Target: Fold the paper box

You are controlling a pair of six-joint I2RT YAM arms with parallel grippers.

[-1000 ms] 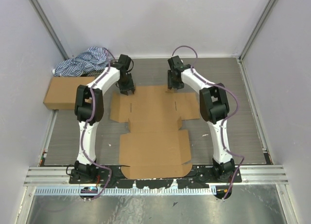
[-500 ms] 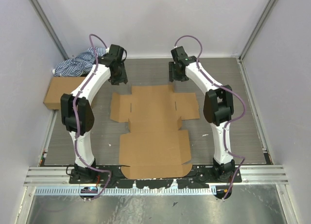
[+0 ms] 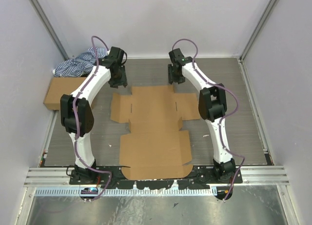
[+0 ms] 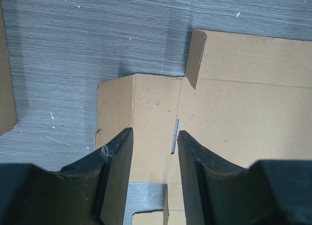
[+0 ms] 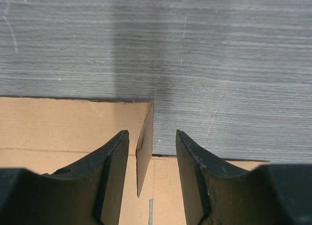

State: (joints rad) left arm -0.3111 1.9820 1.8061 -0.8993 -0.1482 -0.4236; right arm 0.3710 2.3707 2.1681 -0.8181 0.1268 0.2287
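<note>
The paper box (image 3: 155, 132) lies almost flat on the tabletop (image 3: 234, 112), with only its small far-edge tabs (image 4: 195, 59) lifted, so folding looks barely begun. The left tool (image 4: 154, 132) and right tool (image 5: 152, 132) hover above the box's far corners, jaws apart and empty.

Bottom edge: right gripper (image 5: 151, 133), dark jaws parted. In gap: small flap (image 5: 145, 147) of paper box (image 5: 63, 122) standing upright, edge-on, nearer jaw at frame left, not pinched. Flat brown panel spreads left; narrow strip shows beside other jaw. Grey wood-grain worktop (image 5: 219, 54) beyond, vertical shadow band across it.
</note>
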